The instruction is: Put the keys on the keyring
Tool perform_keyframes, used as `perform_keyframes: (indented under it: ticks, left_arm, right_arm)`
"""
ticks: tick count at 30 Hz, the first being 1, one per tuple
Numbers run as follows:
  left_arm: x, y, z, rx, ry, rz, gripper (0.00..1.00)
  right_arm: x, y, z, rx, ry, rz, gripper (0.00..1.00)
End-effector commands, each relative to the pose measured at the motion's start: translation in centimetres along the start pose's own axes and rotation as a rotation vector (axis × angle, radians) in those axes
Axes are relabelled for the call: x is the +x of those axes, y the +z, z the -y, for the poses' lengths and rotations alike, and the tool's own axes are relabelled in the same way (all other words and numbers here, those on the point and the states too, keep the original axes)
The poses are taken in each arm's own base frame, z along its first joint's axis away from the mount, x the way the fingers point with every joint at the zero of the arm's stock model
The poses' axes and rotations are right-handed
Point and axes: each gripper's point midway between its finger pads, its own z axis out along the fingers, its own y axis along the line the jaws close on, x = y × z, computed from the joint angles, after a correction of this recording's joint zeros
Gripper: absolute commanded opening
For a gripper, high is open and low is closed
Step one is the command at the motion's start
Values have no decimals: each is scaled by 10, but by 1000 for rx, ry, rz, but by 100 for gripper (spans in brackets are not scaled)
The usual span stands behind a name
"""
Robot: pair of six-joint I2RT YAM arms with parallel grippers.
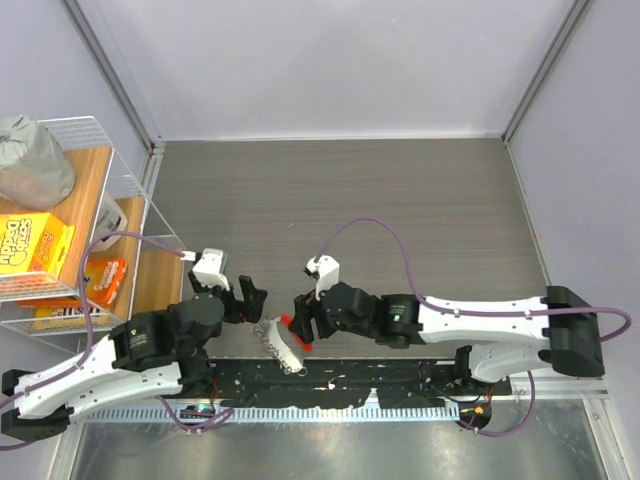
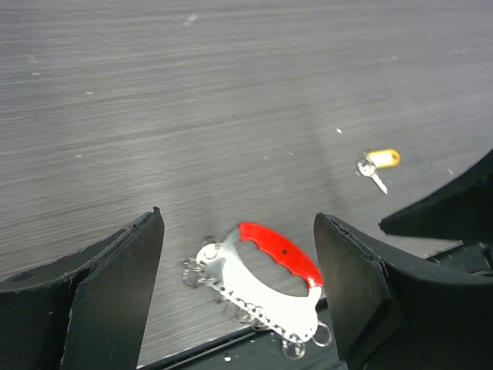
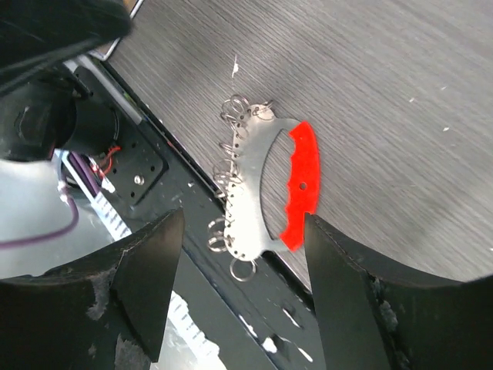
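Left tool [image 2: 237, 214]: fingers are standing wide apart, released and gripping nothing, hovering to the left of the keyring.
Right tool [image 3: 243, 214]: jaws are also gaping and empty, looking down on the same piece from the opposite side.
Keyring [image 2: 248, 291]: it is lying flat at the near edge of the tabletop [image 1: 350, 200], with its red plastic grip [image 2: 281, 254] turned toward the open tabletop. Its small rings are hanging over the black rail [image 3: 146, 166].
Key [image 2: 376, 164]: the yellow-headed key is sitting alone on the tabletop, beyond the keyring and clearly apart from it (no contact at all).
Progress: nothing is looking done yet. The key is lying off the ring and neither tool is holding either piece.
Left to do: by my reading, the whole job is waiting: picking up the key, steadying the keyring, then threading one onto the other.
In the way: both tools are crowding the same small spot. The rail is running right under the rings, and the key is lying very flat, so pinching it is likely going to be fiddly.
Around: a wire shelf [image 1: 120, 160] is standing at the far left, carrying a yellow box [image 1: 30, 245] and a grey bundle [image 1: 30, 160], well apart from the action.
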Motion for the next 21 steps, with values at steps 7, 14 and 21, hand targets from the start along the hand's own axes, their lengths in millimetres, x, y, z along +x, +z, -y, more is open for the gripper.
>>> perform_keyframes:
  ticks: [7,14,21]
  left_arm:
    - [-20,-16,-47,-186,-51,118,86]
    - [-22,-25,-52,-142,-93,144,85]
    - [-14,-25,-52,-124,-78,119,84]
  right_arm:
    - [-17,66,-45,-66,354,53,66]
    - [-4,95,-46,-49,488,24,64]
    - [4,116,-43,-47,587,17,57]
